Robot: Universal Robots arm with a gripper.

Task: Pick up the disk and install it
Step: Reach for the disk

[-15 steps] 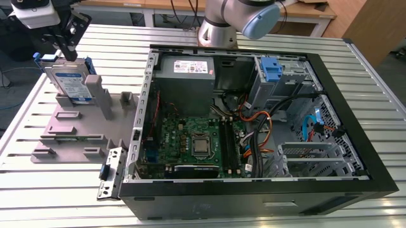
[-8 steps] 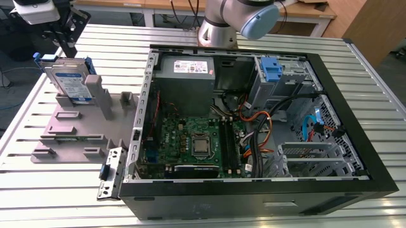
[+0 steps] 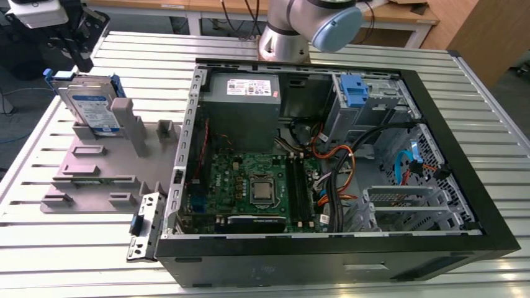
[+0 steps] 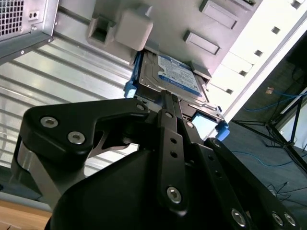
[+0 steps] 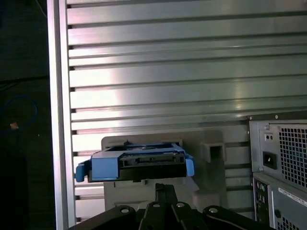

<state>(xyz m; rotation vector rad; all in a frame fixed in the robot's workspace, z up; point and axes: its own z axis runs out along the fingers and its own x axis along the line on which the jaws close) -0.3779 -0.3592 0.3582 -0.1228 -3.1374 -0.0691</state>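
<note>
The disk stands on edge in a grey holder at the exterior view's left, beside the open computer case; its white-and-blue label faces the front and blue rails run along its edges. My gripper hangs just above its top edge. In the second wrist view the black fingers lie pressed together, their tips close to the edge of the disk. The first wrist view shows the end of the disk in its blue carrier, just beyond the shut gripper, with nothing between the fingers.
The open computer case lies on the slatted metal table. Inside are a grey power supply, a motherboard, cables and a metal drive cage with a blue bracket. The arm's base stands behind the case.
</note>
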